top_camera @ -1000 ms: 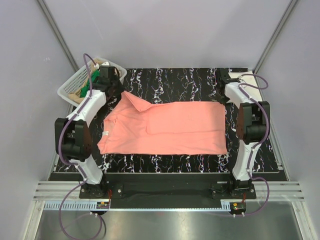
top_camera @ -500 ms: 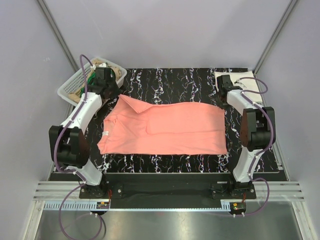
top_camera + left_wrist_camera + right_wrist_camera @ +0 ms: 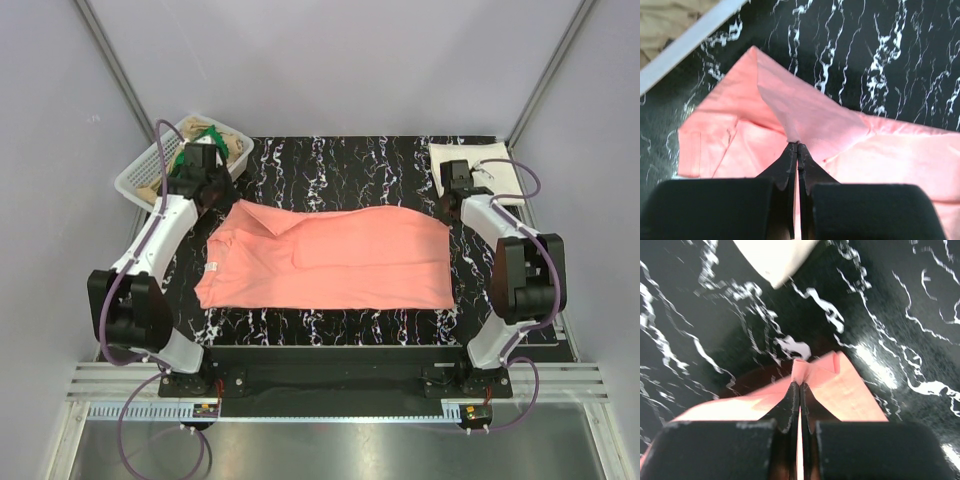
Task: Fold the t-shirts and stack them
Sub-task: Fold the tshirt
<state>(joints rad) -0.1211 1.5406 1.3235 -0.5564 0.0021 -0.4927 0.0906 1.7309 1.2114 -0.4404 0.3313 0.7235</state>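
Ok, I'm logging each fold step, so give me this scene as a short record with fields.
laid out: salmon-pink t-shirt spread on the black marbled table
left gripper: shut on the shirt's far left edge
right gripper: shut on its far right corner
set aside: cream-white t-shirt, far right corner
basket: white mesh, far left corner

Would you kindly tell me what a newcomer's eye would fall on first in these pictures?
The salmon-pink t-shirt lies spread across the middle of the black marbled table. The left claw and the right claw are each shut on one of its far corners, pinching the cloth into a peak. A white mesh basket sits at the far left corner, and a cream-white shirt lies at the far right.
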